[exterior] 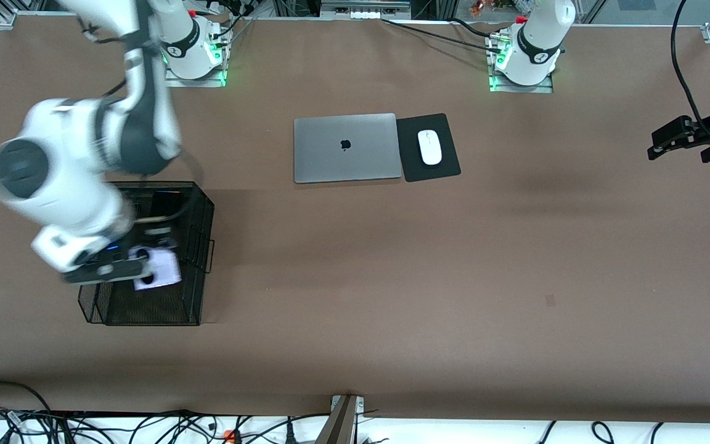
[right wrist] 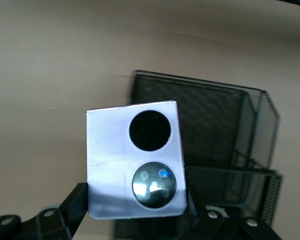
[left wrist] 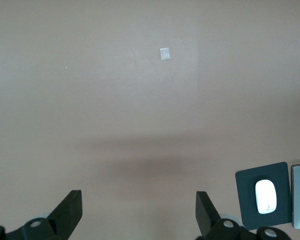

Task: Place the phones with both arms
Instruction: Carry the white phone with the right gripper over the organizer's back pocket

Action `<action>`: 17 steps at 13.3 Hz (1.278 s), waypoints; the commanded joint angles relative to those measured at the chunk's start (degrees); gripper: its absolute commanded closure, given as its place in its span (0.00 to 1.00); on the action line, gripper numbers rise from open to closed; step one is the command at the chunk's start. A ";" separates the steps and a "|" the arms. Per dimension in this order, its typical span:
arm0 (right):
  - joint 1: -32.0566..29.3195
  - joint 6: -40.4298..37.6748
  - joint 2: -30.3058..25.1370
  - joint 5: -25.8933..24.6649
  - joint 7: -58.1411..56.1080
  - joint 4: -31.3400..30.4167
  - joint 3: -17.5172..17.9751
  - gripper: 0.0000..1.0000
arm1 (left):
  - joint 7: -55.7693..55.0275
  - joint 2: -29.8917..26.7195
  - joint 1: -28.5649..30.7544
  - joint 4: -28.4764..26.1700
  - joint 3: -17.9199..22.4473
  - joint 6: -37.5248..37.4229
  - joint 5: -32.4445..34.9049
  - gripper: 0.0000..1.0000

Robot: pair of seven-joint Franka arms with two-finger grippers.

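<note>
Cables [exterior: 145, 425], brown table [exterior: 392, 277] — closed laptop [exterior: 344, 148]

A robotics lab, staged as an office corner. Two white arm bases [exterior: 195, 46] are bolted to a broad brown desk [exterior: 392, 277] framed in aluminium rail, with cables [exterior: 145, 425] tangled along its near edge. On it sit a closed silver laptop [exterior: 346, 148], a white mouse [exterior: 429, 147] on a black pad [exterior: 447, 165], and a black mesh organiser [exterior: 195, 216].
</note>
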 commanded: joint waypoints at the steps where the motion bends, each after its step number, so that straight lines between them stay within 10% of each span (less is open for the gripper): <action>1: -5.24 5.05 3.98 4.74 -4.35 0.37 1.32 0.61 | 1.18 0.73 -0.02 1.80 0.34 -1.44 -1.07 0.00; 10: -8.60 9.82 14.97 14.60 -4.71 0.02 2.38 0.56 | 1.18 0.73 0.69 1.80 0.25 -1.61 -1.07 0.00; 11: -8.51 9.82 15.41 15.12 -4.27 -0.07 2.38 0.50 | 1.18 0.73 0.69 1.80 0.25 -1.61 -1.07 0.00; 13: -8.51 9.82 15.86 15.48 -3.66 -0.07 2.38 0.00 | 1.18 0.73 0.69 1.80 0.25 -1.61 -1.07 0.00; 17: -8.60 9.47 15.25 15.92 -4.09 0.46 2.20 0.00 | 1.18 0.73 0.69 1.80 0.25 -1.61 -1.07 0.00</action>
